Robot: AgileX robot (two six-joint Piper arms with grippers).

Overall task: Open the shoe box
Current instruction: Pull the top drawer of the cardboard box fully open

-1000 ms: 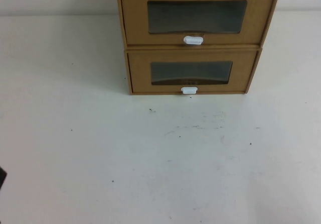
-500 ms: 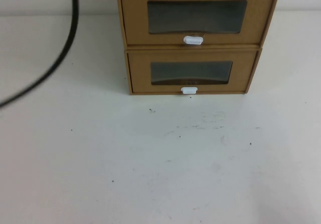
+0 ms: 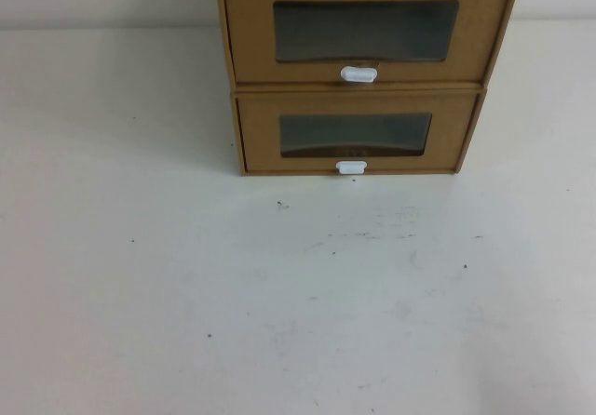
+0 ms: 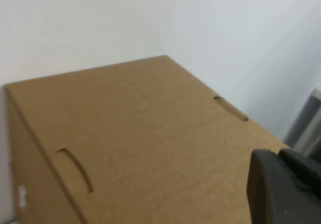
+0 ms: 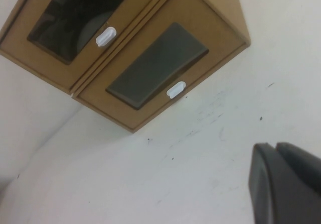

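Tabletop (image 3: 279, 322) box (image 3: 256, 134) cropped; left gripper (image 4: 287, 189) above, right (image 5: 286, 184) facing

Soft, even, rather dim light. The shoe box (image 3: 256, 136) casts a faint shadow on the table (image 3: 186, 294) near its far edge.

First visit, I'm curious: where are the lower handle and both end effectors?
Lower handle (image 3: 351, 167): high view, tab's middle.
Left end effector (image 4: 279, 158): left wrist view, shut tips, near box (image 4: 140, 123).
Right end effector (image 5: 276, 151): right wrist view, shut tips, over table (image 5: 150, 184).

No readable text or labels.
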